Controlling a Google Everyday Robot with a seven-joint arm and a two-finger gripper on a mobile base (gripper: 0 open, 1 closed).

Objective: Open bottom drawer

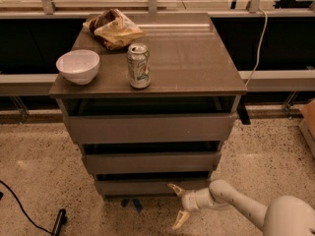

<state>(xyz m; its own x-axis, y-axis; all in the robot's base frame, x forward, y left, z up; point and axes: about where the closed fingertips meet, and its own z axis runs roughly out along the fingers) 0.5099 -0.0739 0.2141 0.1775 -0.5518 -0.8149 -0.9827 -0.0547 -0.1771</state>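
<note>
The bottom drawer (142, 186) is the slimmest grey-brown front, lowest on the cabinet (147, 132), near the floor. It sits nearly flush, with a dark gap above it. My gripper (177, 204) is at the drawer's lower right, just in front of and slightly below the front. Its two tan fingers (175, 189) are spread apart, one by the drawer's lower edge, the other near the floor. It holds nothing. The white arm (236, 205) comes in from the lower right.
On the cabinet top stand a white bowl (78, 66), a soda can (139, 66) and a crumpled chip bag (114, 28). A black cable (24, 205) lies on the speckled floor at the left. A cardboard box edge (309, 122) is at the right.
</note>
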